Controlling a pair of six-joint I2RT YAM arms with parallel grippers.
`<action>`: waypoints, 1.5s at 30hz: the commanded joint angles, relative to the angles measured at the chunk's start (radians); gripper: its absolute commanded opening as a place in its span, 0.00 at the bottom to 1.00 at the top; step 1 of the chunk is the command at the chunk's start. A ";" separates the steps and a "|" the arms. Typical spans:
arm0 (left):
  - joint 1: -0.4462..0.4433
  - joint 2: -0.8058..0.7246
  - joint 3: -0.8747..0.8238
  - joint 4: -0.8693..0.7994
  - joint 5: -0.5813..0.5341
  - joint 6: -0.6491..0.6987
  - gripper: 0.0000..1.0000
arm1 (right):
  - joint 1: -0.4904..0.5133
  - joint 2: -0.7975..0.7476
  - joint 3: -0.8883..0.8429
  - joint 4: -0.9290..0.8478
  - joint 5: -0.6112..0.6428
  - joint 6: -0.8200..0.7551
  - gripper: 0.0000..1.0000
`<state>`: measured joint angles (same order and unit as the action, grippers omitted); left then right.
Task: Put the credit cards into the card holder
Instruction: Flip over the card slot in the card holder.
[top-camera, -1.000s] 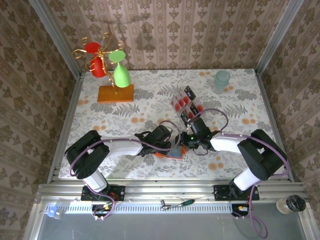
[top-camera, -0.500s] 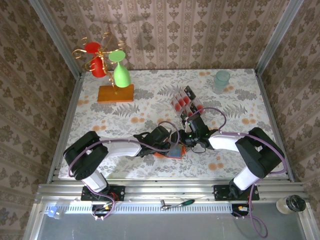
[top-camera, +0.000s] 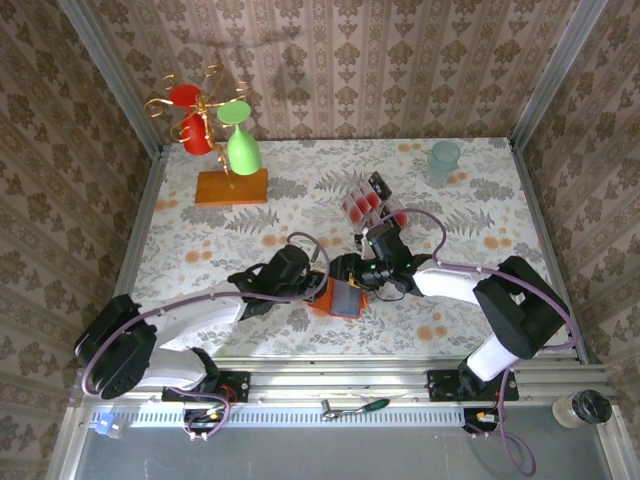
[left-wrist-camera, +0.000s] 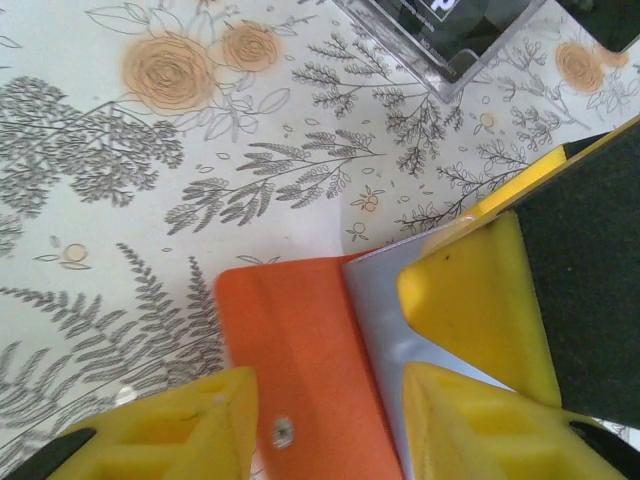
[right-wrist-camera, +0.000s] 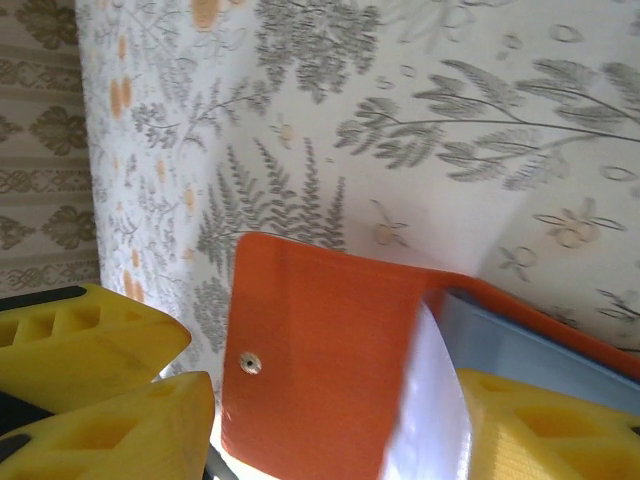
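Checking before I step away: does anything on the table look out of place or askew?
Only the card holder: it lies open and skewed toward the front edge, its orange flap curling up. The credit cards stand fanned in their clear tray.

No legible txt, labels or nos

Left arm (top-camera: 195, 318) and right arm (top-camera: 455, 283): white tubular links joined by black joint housings, each mounted on a black base plate (top-camera: 205, 385). A purple cable (top-camera: 441, 228) runs along each arm in loose loops. Left gripper (left-wrist-camera: 330, 435) and right gripper (right-wrist-camera: 330, 440) — black bodies fitted with yellow moulded fingers (left-wrist-camera: 195, 430); the finger sides carry triangular recesses.
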<state>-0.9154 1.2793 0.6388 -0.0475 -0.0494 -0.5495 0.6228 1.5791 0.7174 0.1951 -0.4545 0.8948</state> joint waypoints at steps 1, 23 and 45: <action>0.029 -0.062 -0.023 -0.024 -0.027 -0.015 0.44 | 0.035 0.008 0.033 -0.034 -0.017 0.014 0.65; 0.070 -0.119 -0.063 -0.090 0.029 0.040 0.46 | 0.068 0.216 0.119 0.066 -0.011 0.079 0.67; 0.017 0.033 -0.116 0.005 -0.032 0.052 0.46 | 0.040 0.187 0.120 0.079 -0.026 0.098 0.67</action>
<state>-0.8909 1.2934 0.5339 -0.0547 -0.0517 -0.5186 0.6739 1.7805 0.8425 0.2646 -0.4641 0.9806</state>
